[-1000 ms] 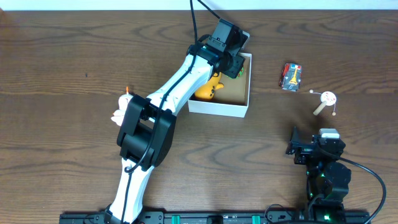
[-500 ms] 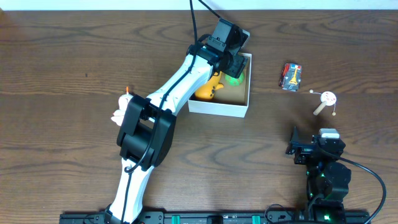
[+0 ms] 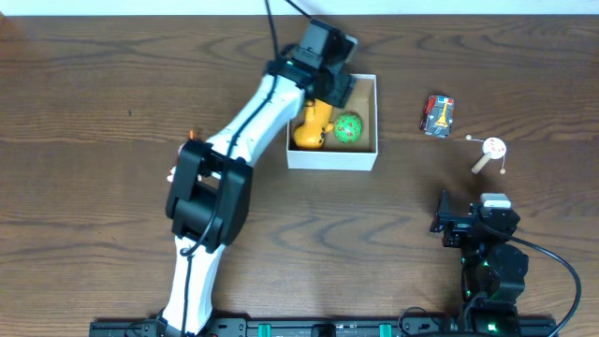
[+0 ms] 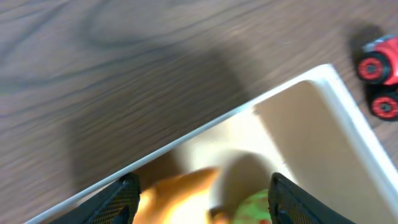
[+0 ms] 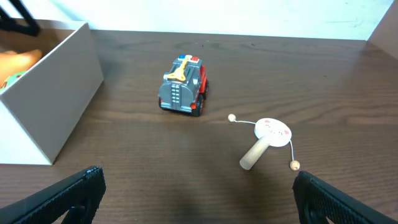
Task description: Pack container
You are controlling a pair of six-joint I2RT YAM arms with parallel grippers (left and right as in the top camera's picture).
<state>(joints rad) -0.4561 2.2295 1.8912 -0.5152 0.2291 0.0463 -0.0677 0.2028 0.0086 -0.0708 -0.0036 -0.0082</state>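
The left gripper (image 4: 202, 186) hovers with jaws apart and empty over the container (image 3: 332, 157), which sits far-centre on the tabletop (image 3: 94, 112) holding 2 toys: an orange toy (image 3: 312, 129) and a green ball (image 3: 348, 128). To its right lie a toy truck (image 3: 437, 114) and a wooden rattle (image 3: 489, 153). Near right, the right gripper (image 5: 199, 186) is spread wide and empty.

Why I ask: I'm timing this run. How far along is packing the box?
Done: a yellow toy and a green ball lie inside the white container. In hand: nothing; the left gripper hangs open over the container, the right gripper is open, idle. Left: the toy fire truck, the rattle drum and a pale toy on the table.
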